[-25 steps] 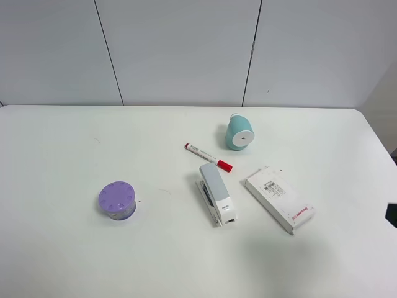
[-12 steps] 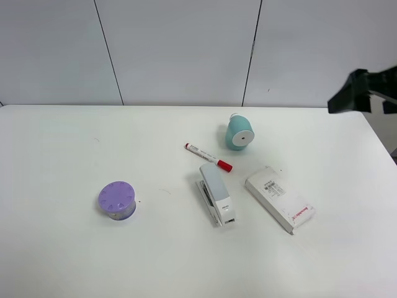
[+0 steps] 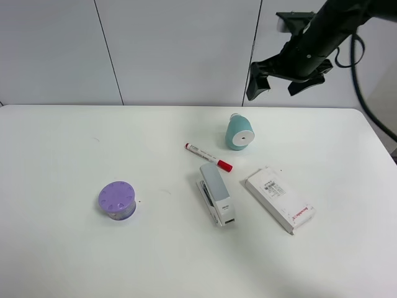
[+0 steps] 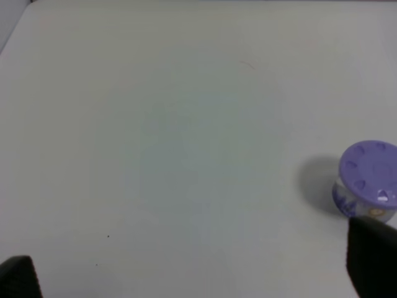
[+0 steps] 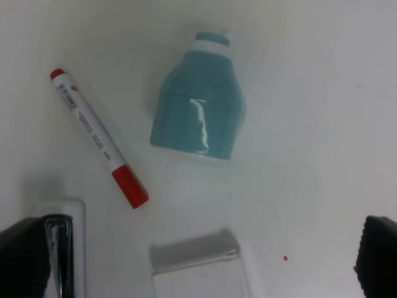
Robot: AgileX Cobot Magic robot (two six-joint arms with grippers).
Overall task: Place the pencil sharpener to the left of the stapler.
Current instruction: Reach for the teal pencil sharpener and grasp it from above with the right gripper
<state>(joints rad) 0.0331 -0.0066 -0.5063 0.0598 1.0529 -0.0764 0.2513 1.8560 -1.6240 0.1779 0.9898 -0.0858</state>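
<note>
1. My left gripper (image 4: 195,267) hangs with jaws apart near the purple container (image 4: 367,180), seen only in its wrist view.
2. The pencil sharpener (image 3: 239,132) lies on its side at one o'clock of the stapler (image 3: 217,194), with the marker (image 3: 208,157) between them. It could roll from a loose pinch.
3. My right gripper (image 3: 273,90) hovers above it, spread wide. Its wrist view shows the sharpener's glossy rounded flank.

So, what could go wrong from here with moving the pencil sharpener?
1. The pencil sharpener lies on its rounded side, so it may roll or slip when the open right gripper closes on it.
2. The marker lies between it and the stapler; a low carry to the stapler's left could knock either.
</note>
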